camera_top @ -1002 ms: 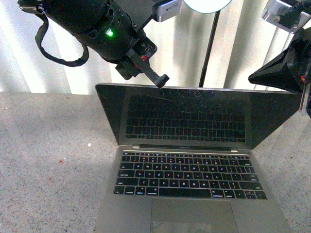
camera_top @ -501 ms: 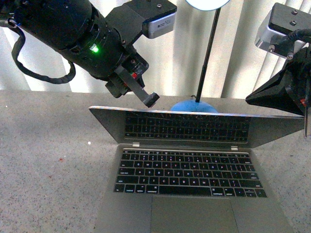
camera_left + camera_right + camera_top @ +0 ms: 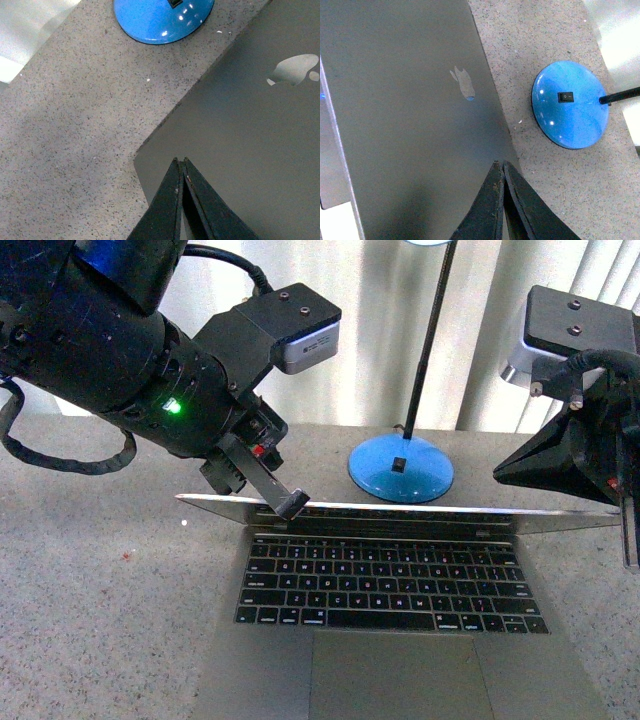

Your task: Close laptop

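I see the slim grey-silver metal laptop mid speckled grey desk, lid tilted low over its keys. The left gripper has its jaws pinched together on the lid's edge, left of middle. The right gripper is pinched closed too, empty.

Laptop before me: slim grey-silver body, black keys, large trackpad. Base flat on tabletop, toward near edge, hinge side facing far edge. Lid tipped far down over keys, almost edge-on, not yet shut. Shiny apple logo on lid back.
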Robot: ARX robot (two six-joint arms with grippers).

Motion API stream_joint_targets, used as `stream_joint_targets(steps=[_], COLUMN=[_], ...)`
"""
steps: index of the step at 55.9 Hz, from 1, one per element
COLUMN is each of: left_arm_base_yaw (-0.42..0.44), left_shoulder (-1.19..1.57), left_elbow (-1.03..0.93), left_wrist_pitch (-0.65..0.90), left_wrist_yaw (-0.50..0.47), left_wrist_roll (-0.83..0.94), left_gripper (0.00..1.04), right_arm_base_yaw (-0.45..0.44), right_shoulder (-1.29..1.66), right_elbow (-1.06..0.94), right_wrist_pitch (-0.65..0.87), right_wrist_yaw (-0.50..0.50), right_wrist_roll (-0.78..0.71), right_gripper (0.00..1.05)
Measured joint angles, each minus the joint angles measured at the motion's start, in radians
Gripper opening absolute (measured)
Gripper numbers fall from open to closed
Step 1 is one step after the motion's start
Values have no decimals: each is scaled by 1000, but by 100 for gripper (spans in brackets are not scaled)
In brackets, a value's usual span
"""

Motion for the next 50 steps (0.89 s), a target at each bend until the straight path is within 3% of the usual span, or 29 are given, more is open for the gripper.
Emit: stream_joint_targets(steps=[50], left_arm_base_yaw=[-5], left_shoulder=[1], left_elbow=[-86], left_wrist_pitch=[56], left_wrist_yaw=[12], left_wrist_roll=[-22], left_gripper=[4], right_arm_base_yaw=[19], right_shoulder=[37], right_elbow=[-55], right_wrist_pitch=[14], right_wrist_yaw=[7], right_wrist_roll=[-22], right_gripper=[3])
